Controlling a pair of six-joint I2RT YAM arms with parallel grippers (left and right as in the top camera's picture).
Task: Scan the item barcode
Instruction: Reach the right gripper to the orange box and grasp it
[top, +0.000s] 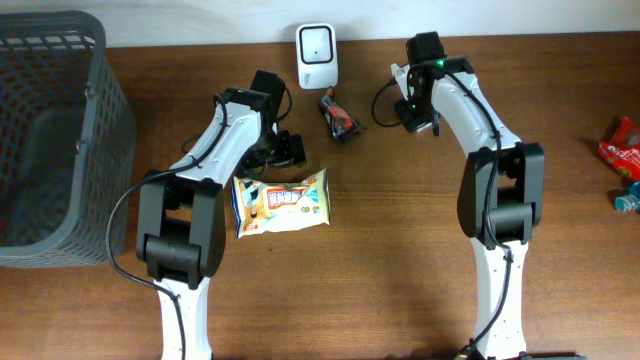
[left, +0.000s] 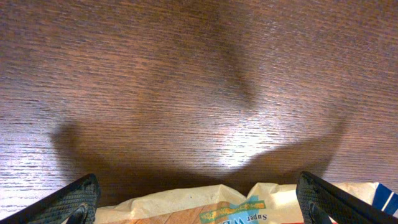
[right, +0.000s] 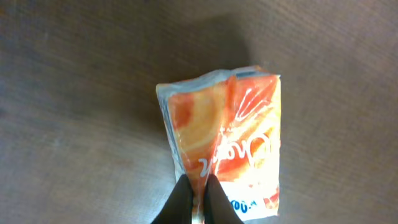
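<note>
Wood tabletop (right: 74, 93), crinkled orange pouch (right: 230, 137), white lettering

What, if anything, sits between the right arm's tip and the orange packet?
Nothing visible does. The right end effector is shut on the near edge of the orange packet; only table shows around them in the right wrist view.

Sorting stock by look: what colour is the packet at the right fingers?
The packet is orange with white lettering; the right wrist view shows it best.
</note>
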